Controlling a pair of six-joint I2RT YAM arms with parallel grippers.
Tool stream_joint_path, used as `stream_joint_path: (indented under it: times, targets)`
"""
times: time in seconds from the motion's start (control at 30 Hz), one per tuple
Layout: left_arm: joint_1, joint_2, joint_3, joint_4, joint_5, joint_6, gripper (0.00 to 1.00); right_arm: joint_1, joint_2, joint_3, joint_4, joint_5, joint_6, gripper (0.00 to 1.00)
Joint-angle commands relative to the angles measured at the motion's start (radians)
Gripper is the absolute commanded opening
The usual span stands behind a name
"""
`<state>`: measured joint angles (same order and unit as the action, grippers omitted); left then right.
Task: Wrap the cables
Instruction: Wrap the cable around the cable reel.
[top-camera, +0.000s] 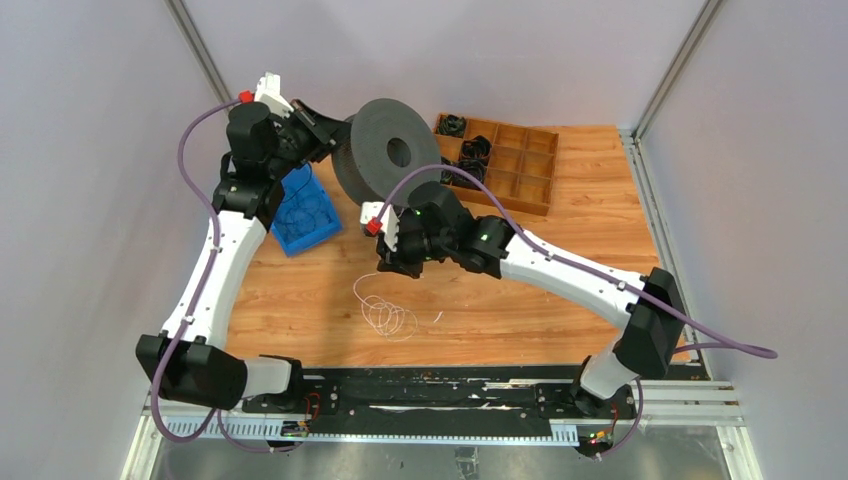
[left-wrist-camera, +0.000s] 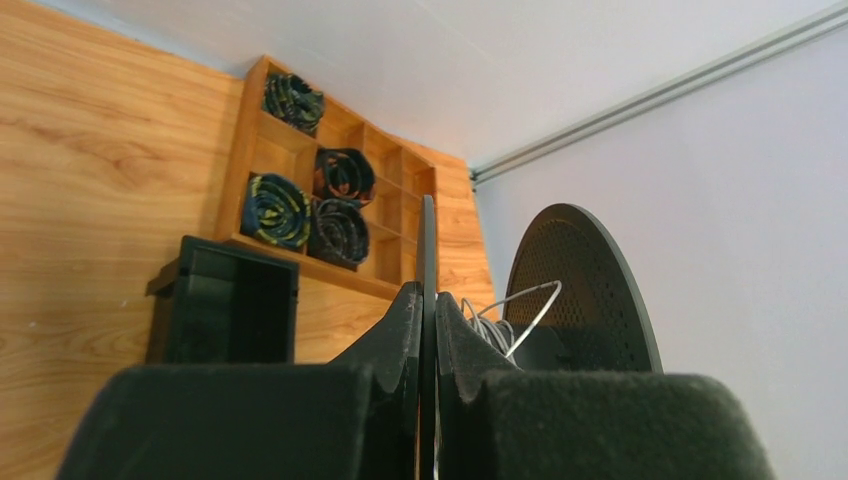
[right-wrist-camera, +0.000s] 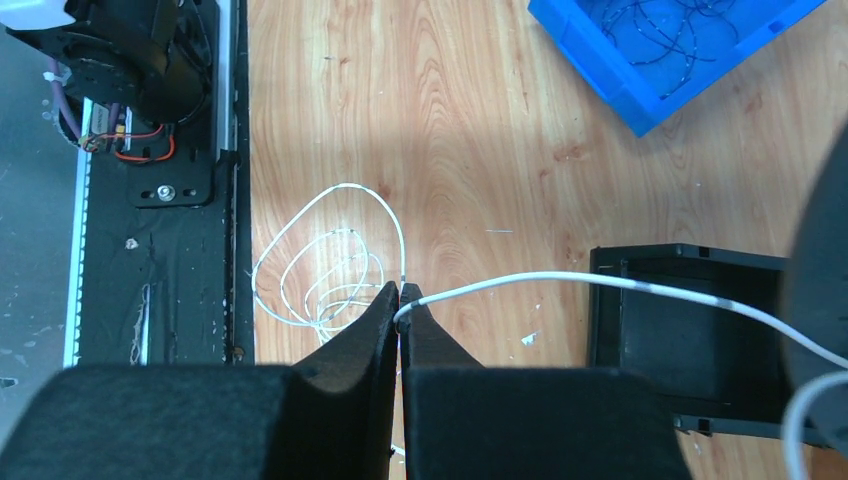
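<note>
The cable is a thin white wire. Its loose loops (top-camera: 387, 316) lie on the wooden table in front of the right arm, and they also show in the right wrist view (right-wrist-camera: 318, 282). My right gripper (right-wrist-camera: 400, 296) is shut on the cable above the loops. From the jaws a strand (right-wrist-camera: 620, 284) runs back and up toward the dark grey spool (top-camera: 385, 150). My right gripper (top-camera: 396, 266) hovers well above the table. My left gripper (top-camera: 335, 125) is shut on the spool's near flange (left-wrist-camera: 428, 240). A few turns of wire (left-wrist-camera: 497, 328) sit on the hub.
A blue bin (top-camera: 300, 212) holding thin dark wires sits left of the spool. A wooden compartment tray (top-camera: 520, 165) with coiled black bundles stands at the back right. A black open box (right-wrist-camera: 690, 345) sits under the spool. The black base rail (top-camera: 440, 385) runs along the near edge.
</note>
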<state>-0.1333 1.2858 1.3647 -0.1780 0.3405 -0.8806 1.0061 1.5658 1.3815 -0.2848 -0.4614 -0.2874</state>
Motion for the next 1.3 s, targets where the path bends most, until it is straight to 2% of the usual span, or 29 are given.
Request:
stream_joint_path:
  times: [0.0, 0.2, 0.6, 1.27]
  targets:
    - [-0.022, -0.028, 0.045, -0.032, -0.062, 0.047, 0.00, 0.014, 0.026, 0.070, -0.085, 0.029, -0.027, 0.01]
    - [-0.045, -0.039, 0.045, -0.062, -0.102, 0.088, 0.00, 0.014, 0.053, 0.163, -0.130, 0.005, -0.026, 0.01]
    - [-0.197, -0.071, 0.071, -0.141, -0.284, 0.365, 0.00, 0.013, 0.076, 0.379, -0.276, 0.074, -0.083, 0.01]
    - [-0.331, -0.059, 0.024, -0.112, -0.436, 0.596, 0.00, -0.031, -0.039, 0.403, -0.304, 0.112, -0.105, 0.01]
